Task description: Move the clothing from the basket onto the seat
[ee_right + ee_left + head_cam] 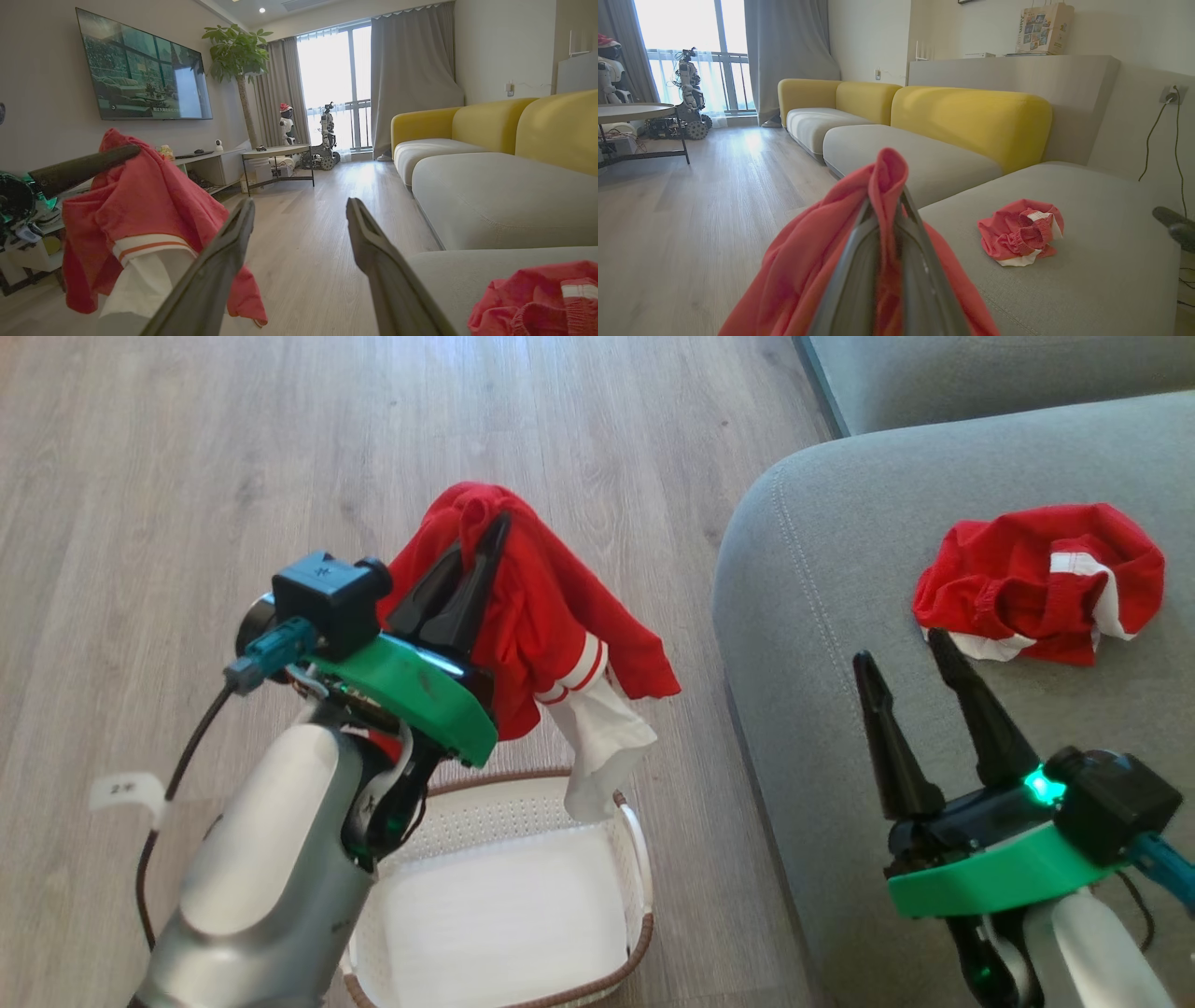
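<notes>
Head view looks down on both arms. The left gripper is clamped on a red jersey, which drapes over its fingers and hangs above the basket on the wooden floor. The jersey's white end dangles by the basket's far rim; whether it touches, I cannot tell. The right gripper is spread wide with nothing between its fingers, above the grey seat. Just beyond its tips, not touching them, the second jersey lies crumpled on the seat.

Left wrist view looks along the closed fingers, with red cloth pinched between them and spilling down both sides. The second jersey sits on the seat ahead and to the right, well apart from the tips. This view adds yellow backrests, a round table and a wall socket.

Right wrist view shows its own two fingers parted, bare floor between them. The red jersey hangs from the left gripper at the left, and the second jersey lies at the bottom right corner, near the right finger. This view adds a television and a potted plant.

Count: two jerseys, one basket, two grippers
</notes>
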